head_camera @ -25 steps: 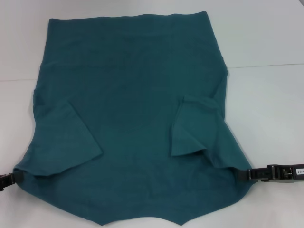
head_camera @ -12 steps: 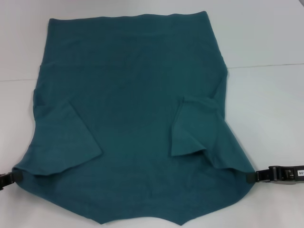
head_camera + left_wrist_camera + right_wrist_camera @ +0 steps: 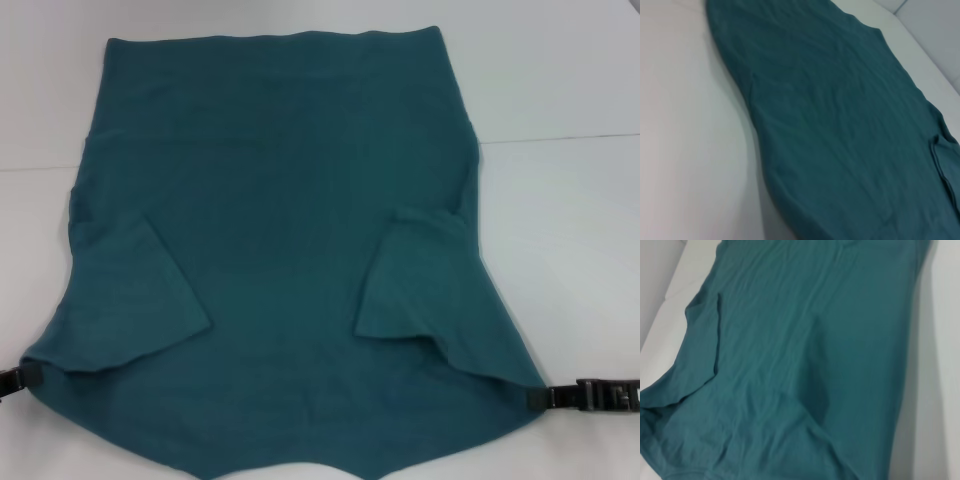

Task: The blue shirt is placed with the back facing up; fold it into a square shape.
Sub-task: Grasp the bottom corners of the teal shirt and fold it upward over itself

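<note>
On the white table (image 3: 560, 80), our left gripper (image 3: 22, 376) and right gripper (image 3: 545, 397) each pinch a near corner of the blue shirt (image 3: 280, 200), stretching it flat for folding.

we see the right gripper (image 3: 540, 398) has slid outward and a bit lower vs a sec ago, pulling its corner of the blue shirt (image 3: 280, 230) w/ it, so that near right corner now sits further out and the edge there looks stretched tighter. The folded-in right sleeve (image 3: 410, 285) spread wider and flatter, less bunched than before. Left gripper (image 3: 25, 376) side barely shifted, maybe a touch lower. The shirt's bottom point near the frame edge has flattened and slipped lower too.
</note>
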